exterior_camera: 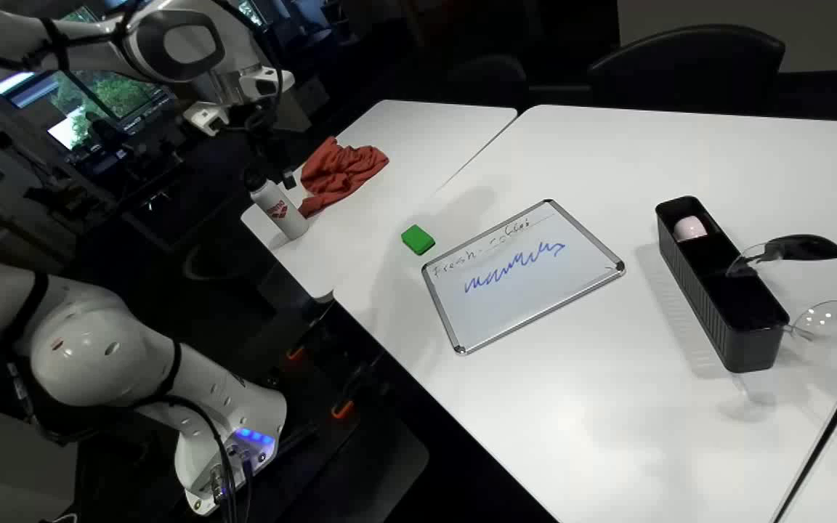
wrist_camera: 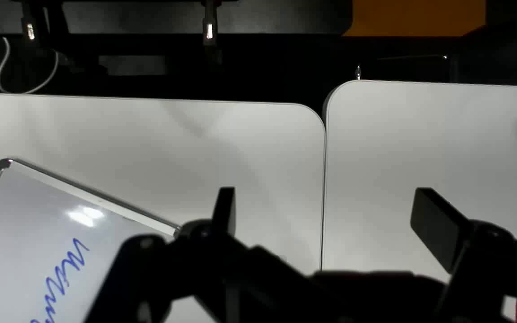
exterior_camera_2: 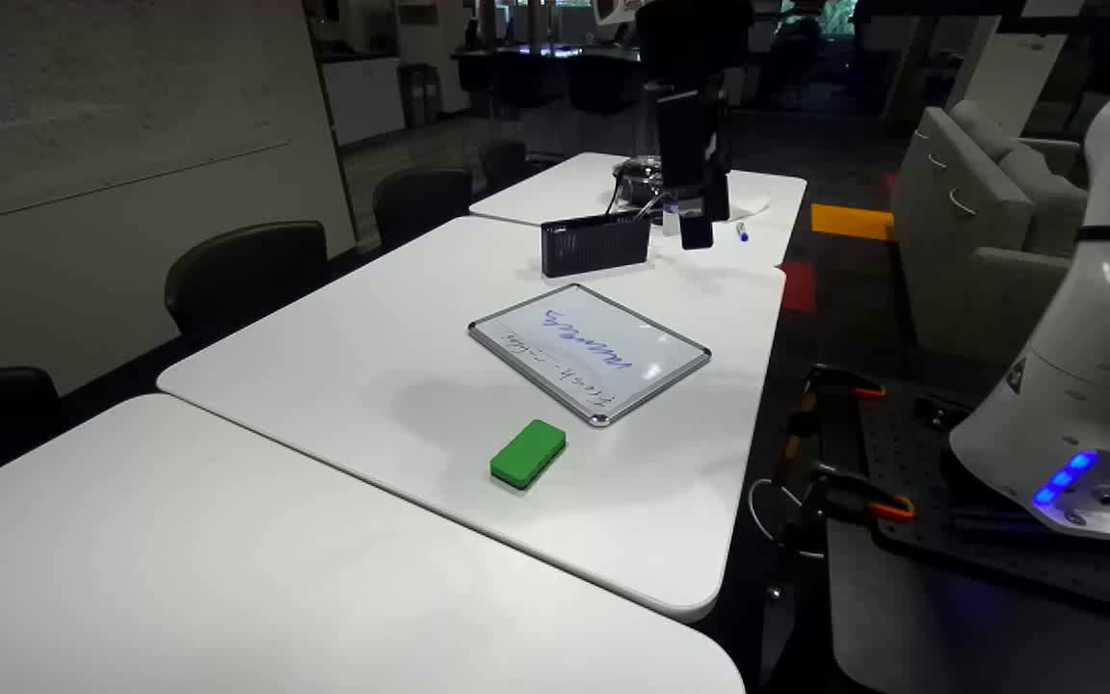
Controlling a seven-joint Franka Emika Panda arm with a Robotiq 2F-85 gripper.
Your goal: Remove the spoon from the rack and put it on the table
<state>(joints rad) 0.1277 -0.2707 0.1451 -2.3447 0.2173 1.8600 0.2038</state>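
Note:
The rack, a long narrow black box (exterior_camera: 705, 305), stands at the right in an exterior view; it also shows further back in an exterior view (exterior_camera_2: 594, 248). The dark spoon (exterior_camera: 807, 248) leans out of the rack's side over the table (exterior_camera: 593, 160), its lower part looking clear. In an exterior view thin stems rise behind the rack, and I cannot tell which is the spoon. My gripper (wrist_camera: 328, 217) is open and empty high above the table seam, far from the rack. It also shows in both exterior views (exterior_camera: 271, 171) (exterior_camera_2: 706, 207). Rack and spoon are out of the wrist view.
A clear rounded object (exterior_camera: 829, 321) sticks out at the rack's end, and a pale pink item (exterior_camera: 689, 227) is inside. A whiteboard (exterior_camera: 524, 276), green eraser (exterior_camera: 417, 240), red cloth (exterior_camera: 342, 174) and white bottle (exterior_camera: 280, 211) are on the table. Chairs stand along the far edge.

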